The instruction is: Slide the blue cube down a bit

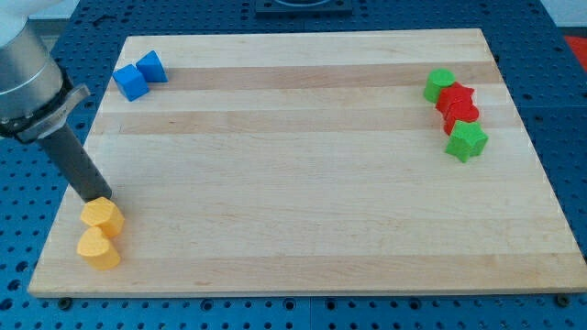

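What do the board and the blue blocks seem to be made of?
The board looks like pale wood with a matte finish: lengthwise grain and plank bands show. The two blue blocks look like smooth, uniformly coloured material, possibly plastic or painted wood; no grain shows, so it stays open.

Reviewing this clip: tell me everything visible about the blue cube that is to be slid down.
The blue cube is a small, solid-looking, matte bright-blue block, resting flat on the wooden board near the corner at the view's top left. It sits turned slightly askew to the board's edges. Its upper right side appears to touch a second blue block. My tip is far off, toward the view's bottom, at the yellow blocks, not touching the cube.
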Robot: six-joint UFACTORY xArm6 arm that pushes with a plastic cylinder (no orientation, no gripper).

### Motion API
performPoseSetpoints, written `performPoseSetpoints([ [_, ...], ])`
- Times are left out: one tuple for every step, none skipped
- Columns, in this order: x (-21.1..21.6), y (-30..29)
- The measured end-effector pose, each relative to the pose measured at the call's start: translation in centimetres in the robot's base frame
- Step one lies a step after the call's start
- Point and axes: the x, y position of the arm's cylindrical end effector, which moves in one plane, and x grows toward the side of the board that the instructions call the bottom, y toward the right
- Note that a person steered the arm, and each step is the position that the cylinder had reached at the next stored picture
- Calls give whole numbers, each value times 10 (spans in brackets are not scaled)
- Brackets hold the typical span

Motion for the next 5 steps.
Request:
performPoseSetpoints([
  [-52,-39],
  [-64,-48],
  [-97,-48],
  [-164,-41],
  [-184,-48],
])
